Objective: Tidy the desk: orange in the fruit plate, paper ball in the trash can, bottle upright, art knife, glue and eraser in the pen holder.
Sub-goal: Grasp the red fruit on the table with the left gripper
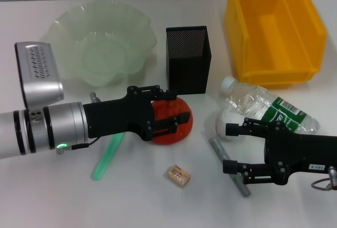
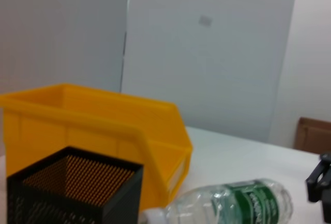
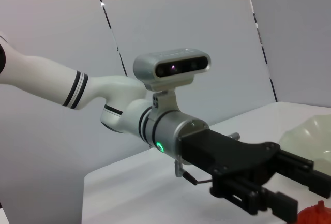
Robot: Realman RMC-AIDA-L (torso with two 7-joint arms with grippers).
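Head view, mid-desk: I see my left gripper (image 1: pixel 176 109) close to the lumpy red-orange round orange (image 1: pixel 176 128), which sits on the white desk (image 1: pixel 131 196) just in front of the tall black mesh pen holder (image 1: pixel 188 59). My right gripper (image 1: pixel 231 146) hovers spread wide near the desk's front right, over the slim grey art knife (image 1: pixel 226 165) and beside the white crumpled paper ball (image 1: pixel 229 120). The clear green-labelled bottle (image 1: pixel 271 107) lies on its side before the yellow trash can (image 1: pixel 271 25). The pale-green scalloped fruit plate (image 1: pixel 100 41) stands at rear left; the green glue stick (image 1: pixel 108 157) and tan eraser (image 1: pixel 178 175) lie near the front edge.
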